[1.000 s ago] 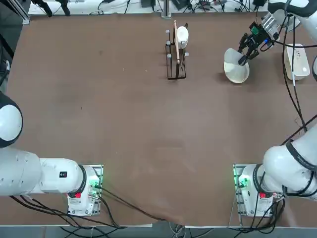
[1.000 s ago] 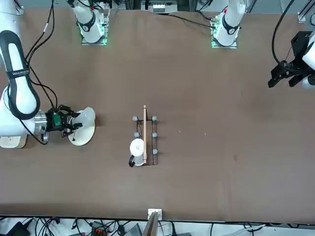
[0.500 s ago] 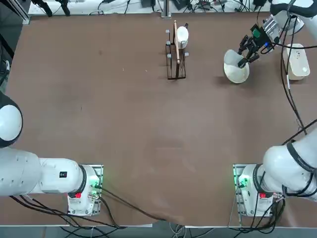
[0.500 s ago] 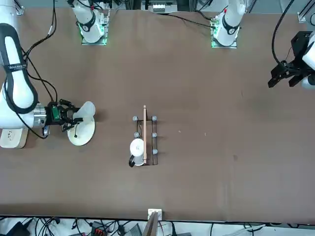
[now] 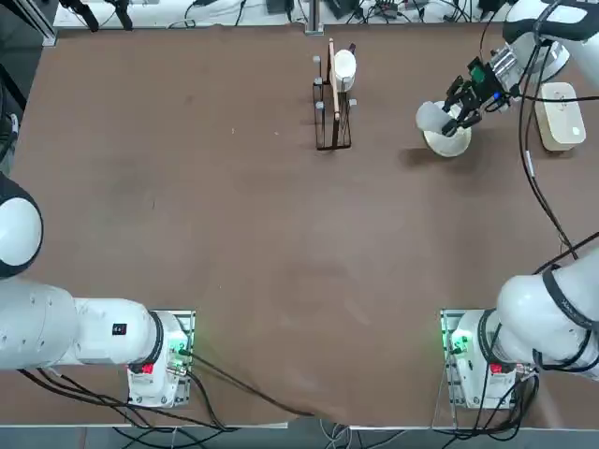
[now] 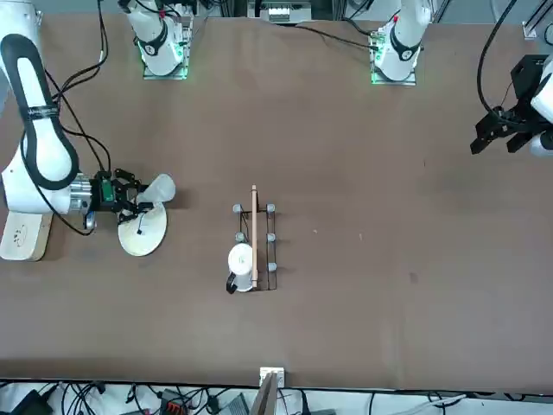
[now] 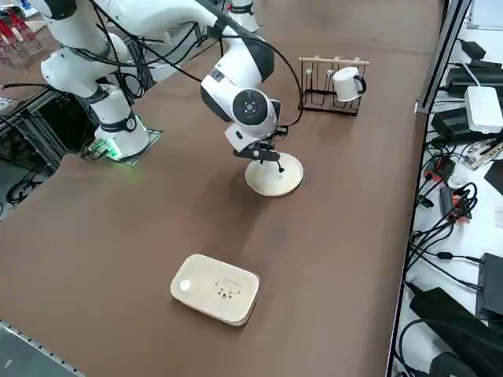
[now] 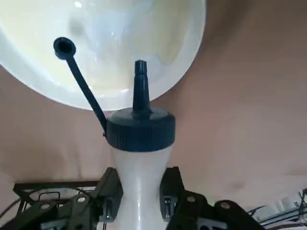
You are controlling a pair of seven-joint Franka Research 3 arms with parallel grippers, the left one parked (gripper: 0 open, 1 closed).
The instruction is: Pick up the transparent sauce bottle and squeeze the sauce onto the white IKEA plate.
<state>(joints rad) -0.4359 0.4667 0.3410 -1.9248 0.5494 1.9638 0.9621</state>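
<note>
My right gripper (image 5: 458,106) is shut on the transparent sauce bottle (image 5: 429,116) and holds it tipped over the white IKEA plate (image 5: 449,142) at the far right of the table. In the right wrist view the two fingers (image 8: 109,191) pinch the whitish body of the bottle (image 8: 139,187). Its dark blue nozzle points at the plate (image 8: 158,57), and the small cap hangs loose on its strap. From the front, the bottle (image 6: 160,188) sticks out past the gripper (image 6: 131,198) above the plate (image 6: 143,235). In the side view the gripper (image 7: 264,154) hovers just over the plate (image 7: 277,181).
A white rounded box (image 5: 560,116) lies to the right of the plate near the table edge. A black wire rack (image 5: 332,108) with a white mug (image 5: 344,65) and a wooden top rail stands left of the plate.
The right wrist has turned and drawn back slightly, swinging the held bottle's body over the plate's left side. The plate has not moved.
</note>
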